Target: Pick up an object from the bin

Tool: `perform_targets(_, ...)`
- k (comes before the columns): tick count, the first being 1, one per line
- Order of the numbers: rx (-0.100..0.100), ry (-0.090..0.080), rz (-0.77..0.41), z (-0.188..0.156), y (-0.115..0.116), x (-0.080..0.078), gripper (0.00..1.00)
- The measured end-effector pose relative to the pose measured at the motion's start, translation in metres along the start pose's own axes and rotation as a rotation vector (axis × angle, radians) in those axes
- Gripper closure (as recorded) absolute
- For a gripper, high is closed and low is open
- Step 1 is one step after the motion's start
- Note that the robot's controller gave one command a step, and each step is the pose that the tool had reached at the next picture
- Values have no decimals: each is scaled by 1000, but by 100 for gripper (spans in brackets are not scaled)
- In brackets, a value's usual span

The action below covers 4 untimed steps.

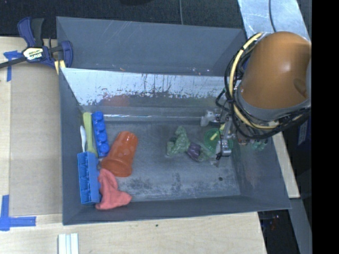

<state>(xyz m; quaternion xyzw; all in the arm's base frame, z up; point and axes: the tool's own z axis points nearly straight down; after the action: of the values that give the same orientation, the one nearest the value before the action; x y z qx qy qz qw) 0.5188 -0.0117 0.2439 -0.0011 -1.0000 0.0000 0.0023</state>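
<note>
One small green piece (212, 138) lies on the right of the bin (159, 46) floor, just left of my gripper (223, 144), which sits low inside the bin near the right wall. I judge this piece to be the thing to pick, since it is nearest. I cannot tell whether my gripper is spread or pressed together, because my wrist and cables hide it. I see nothing clearly held.

To do this step well, I judge I should centre over the green piece, come straight down and close on it alone. A purple piece (194, 152) lies just beside it, to the left and nearer, so a wide grasp could catch both. The right wall is close, so the lift should go straight up.

Counted: one green piece, one purple piece and one dull-green lump (179, 142) left of those, mid-floor. Well apart at the left are one orange cup (121, 153) on its side, one pink lump (110, 192) nearer than it, one yellow stick (88, 134), and two blue bricks: a near brick (87, 176) and a far brick (99, 131).
</note>
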Motion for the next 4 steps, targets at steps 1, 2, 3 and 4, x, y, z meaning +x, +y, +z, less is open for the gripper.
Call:
perform_targets(1,0,-8,0,-4,0,-2,0)
perform_targets(2,1,-17,-87,37,22,-63,0)
perform_targets(3,1,-19,-77,110,48,-75,0)
perform_targets(4,1,-29,-61,171,-4,-80,0)
